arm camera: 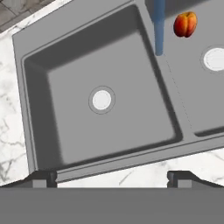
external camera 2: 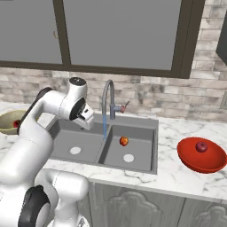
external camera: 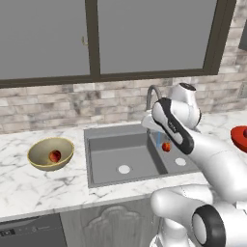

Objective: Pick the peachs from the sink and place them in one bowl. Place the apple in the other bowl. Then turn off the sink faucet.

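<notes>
Currently the claw [arm camera: 112, 177], spread wide and empty, hangs over the grey double-basin sink [arm camera: 39, 109]; risk: the orange-red peach [arm camera: 185, 24] lies offset in the adjoining basin, so a straight descent would miss it.

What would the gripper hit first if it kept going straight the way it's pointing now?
Most likely the floor of the sink's wider basin, near its drain. The gripper is open with nothing between its fingers, and the peach lies off that line.

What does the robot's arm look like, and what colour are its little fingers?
The arm is smooth, glossy white, built of rounded, chunky segments with dark grey-black bands and caps at the joints. One link carries a long dark stripe. The gripper ends in two small dark grey, blocky finger tips. No loose cables or markings are visible.
</notes>
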{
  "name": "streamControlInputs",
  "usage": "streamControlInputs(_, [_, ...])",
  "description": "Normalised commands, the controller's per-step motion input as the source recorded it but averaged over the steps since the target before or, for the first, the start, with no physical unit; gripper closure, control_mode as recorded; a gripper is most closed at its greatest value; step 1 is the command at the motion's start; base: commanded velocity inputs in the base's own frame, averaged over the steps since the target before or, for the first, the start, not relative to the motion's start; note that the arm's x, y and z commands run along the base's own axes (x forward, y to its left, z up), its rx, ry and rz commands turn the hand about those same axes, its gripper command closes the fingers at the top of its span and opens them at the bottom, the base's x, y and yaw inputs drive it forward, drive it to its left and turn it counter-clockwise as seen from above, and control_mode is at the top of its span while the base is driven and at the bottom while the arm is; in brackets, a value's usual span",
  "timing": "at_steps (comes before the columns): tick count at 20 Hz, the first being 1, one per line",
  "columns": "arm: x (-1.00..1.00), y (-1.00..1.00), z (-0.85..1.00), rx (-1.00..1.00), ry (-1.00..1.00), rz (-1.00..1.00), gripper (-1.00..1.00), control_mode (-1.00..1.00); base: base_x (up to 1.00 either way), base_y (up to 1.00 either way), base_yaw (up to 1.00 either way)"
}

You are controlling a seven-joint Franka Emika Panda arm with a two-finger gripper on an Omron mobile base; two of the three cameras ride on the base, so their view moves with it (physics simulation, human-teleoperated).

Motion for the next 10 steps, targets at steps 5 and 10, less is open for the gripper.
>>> streamControlInputs(5, [0.14, -0.99, -0.43, 0.0, 0.01, 0.05, -1.0, -1.0, 0.0, 0.0, 0.0])
streamControlInputs(10, [0.26, -0.85, -0.55, 0.0, 0.0, 0.08, -1.0, -1.0, 0.0, 0.0, 0.0])
